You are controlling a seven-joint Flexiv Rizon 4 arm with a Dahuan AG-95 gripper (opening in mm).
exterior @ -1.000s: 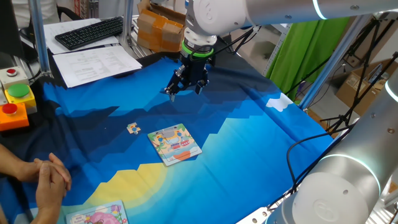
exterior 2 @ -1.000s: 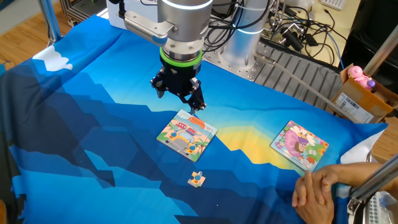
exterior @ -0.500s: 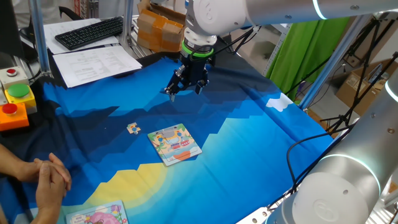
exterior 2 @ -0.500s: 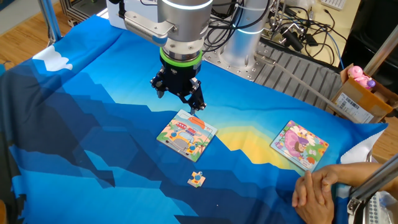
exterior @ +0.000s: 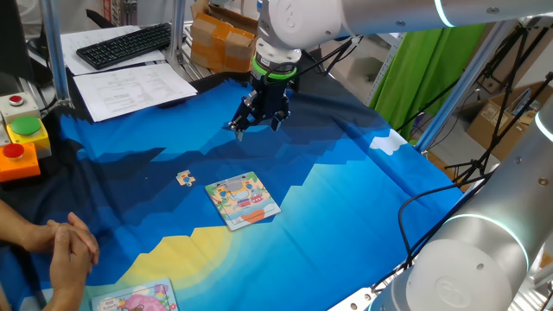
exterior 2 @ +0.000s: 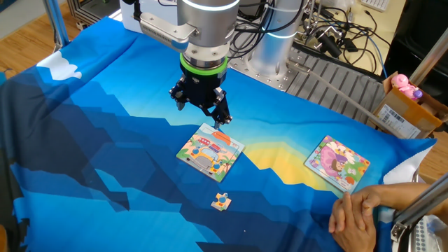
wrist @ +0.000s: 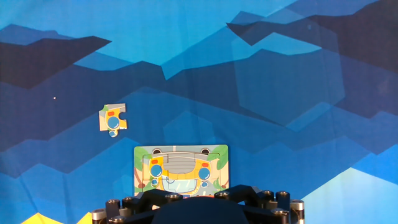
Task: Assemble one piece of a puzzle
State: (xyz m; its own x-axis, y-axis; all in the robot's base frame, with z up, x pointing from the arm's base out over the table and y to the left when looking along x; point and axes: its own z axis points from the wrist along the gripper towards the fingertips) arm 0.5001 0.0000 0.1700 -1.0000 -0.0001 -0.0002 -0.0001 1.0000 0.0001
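The puzzle [exterior: 243, 200] is a small square board with a colourful cartoon picture, flat on the blue cloth; it also shows in the other fixed view [exterior 2: 210, 151] and low in the hand view [wrist: 180, 168]. The piece [exterior: 184, 179] lies loose on the cloth just beside the board, apart from it, and shows too in the other fixed view [exterior 2: 222, 201] and the hand view [wrist: 113, 119]. My gripper [exterior: 257, 123] hangs above the cloth beyond the board's far side [exterior 2: 201, 112]. Its fingers are spread and hold nothing. The hand view shows only the gripper's base, not the fingertips.
A pink-pictured board [exterior 2: 337, 162] lies near the cloth's edge, next to a person's clasped hands [exterior 2: 364, 210]. A box with red and green buttons [exterior: 22, 138], papers and a keyboard [exterior: 125, 43] stand past the cloth. A cardboard box [exterior 2: 402, 105] sits off the table.
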